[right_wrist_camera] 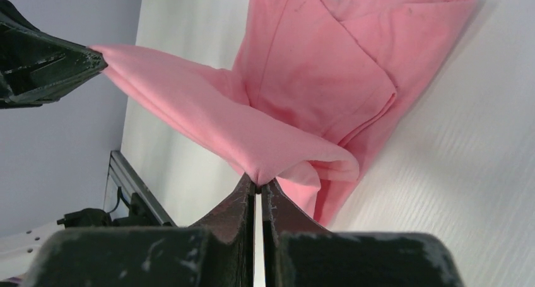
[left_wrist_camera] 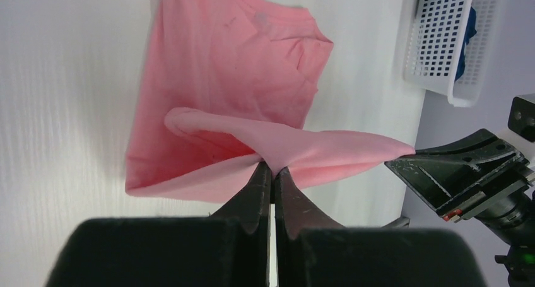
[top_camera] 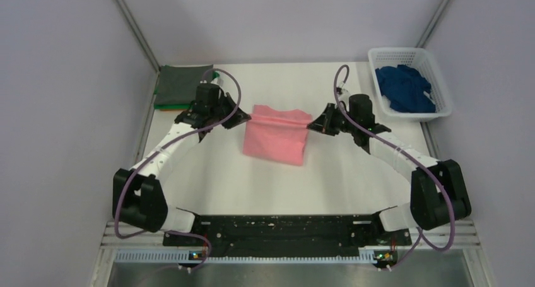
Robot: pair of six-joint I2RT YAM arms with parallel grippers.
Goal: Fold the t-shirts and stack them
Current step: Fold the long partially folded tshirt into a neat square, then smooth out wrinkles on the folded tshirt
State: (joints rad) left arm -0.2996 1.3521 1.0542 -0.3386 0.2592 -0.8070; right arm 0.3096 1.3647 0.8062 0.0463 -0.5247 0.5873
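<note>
Top external view: two arms, one salmon-pink t-shirt [top_camera: 276, 135] on the white table [top_camera: 252, 186], mid-width and toward the far side. Shirt partly folded; far portion lies flat, nearer cloth raised and stretched as a ridge between the two hands. Left hand [top_camera: 243, 118] at the ridge's left end, right hand [top_camera: 310, 126] at its right end. Left wrist view: fingertips pressed together on a pinch of pink cloth, only a hairline slit showing between them. Right wrist view: same, fingers clamped on the pink fold, cloth running off taut to the other hand. Collar end of the shirt shows beyond the lifted fold in both wrist views. One white lattice basket [top_camera: 443, 109] at the far right of the table, well apart from the pink shirt; one crumpled dark blue shirt [top_camera: 404, 88] inside it. Far left corner: one small pile, grey shirt [top_camera: 183, 79] folded on top, green shirt [top_camera: 169, 105] showing as an edge beneath. Anything lower in that pile too small to tell.
</note>
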